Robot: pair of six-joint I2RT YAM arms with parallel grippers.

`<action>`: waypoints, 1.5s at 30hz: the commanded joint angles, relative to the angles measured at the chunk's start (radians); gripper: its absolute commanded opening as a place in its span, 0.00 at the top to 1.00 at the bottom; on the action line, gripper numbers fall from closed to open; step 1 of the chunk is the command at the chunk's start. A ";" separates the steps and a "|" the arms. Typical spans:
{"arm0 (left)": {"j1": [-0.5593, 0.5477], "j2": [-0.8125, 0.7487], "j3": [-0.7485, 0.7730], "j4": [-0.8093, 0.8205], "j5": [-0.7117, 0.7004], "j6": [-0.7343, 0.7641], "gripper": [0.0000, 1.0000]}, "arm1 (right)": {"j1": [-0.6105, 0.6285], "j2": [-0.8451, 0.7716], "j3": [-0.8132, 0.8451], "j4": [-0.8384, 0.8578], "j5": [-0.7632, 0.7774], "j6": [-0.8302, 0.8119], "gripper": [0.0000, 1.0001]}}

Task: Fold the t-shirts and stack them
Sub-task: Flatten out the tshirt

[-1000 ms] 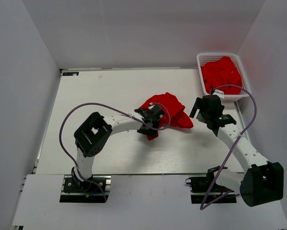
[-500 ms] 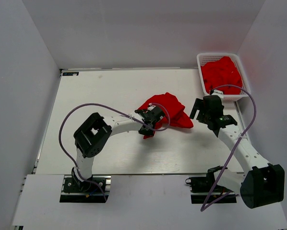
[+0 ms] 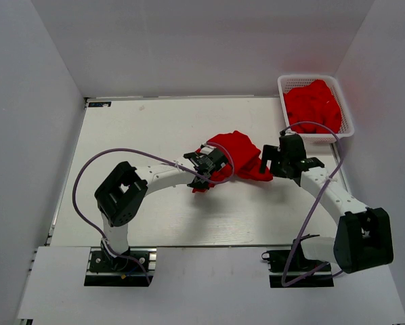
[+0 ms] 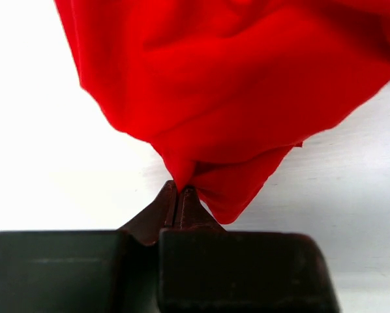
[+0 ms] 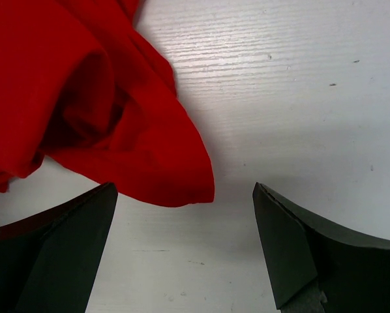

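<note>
A crumpled red t-shirt (image 3: 238,152) lies in a heap at the middle of the white table. My left gripper (image 3: 207,173) is at the heap's lower left edge. In the left wrist view it (image 4: 179,190) is shut on a pinched fold of the t-shirt (image 4: 234,85), which bunches up from the tips. My right gripper (image 3: 269,164) sits at the heap's right corner. In the right wrist view it (image 5: 184,189) is open wide just above the table, and a corner of the t-shirt (image 5: 84,98) reaches between its fingers without touching them.
A white mesh basket (image 3: 307,77) at the back right holds more red t-shirts (image 3: 312,105). White walls close in the table (image 3: 135,135) at the back and both sides. Purple cables loop over both arms.
My left gripper has shut on the t-shirt's edge and drawn it slightly left. My right gripper has moved left and forward, up to the t-shirt's right corner, still open.
</note>
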 commanded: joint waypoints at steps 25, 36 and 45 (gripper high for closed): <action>0.003 -0.085 0.032 -0.107 -0.132 -0.054 1.00 | -0.001 0.106 -0.060 0.191 -0.027 0.072 1.00; 0.086 -0.137 0.334 -0.411 -0.581 -0.149 1.00 | -0.009 -0.095 0.130 0.137 0.411 0.052 1.00; 0.153 -0.281 0.555 -0.217 -0.828 0.213 1.00 | -0.009 -0.120 0.414 0.208 0.607 -0.150 1.00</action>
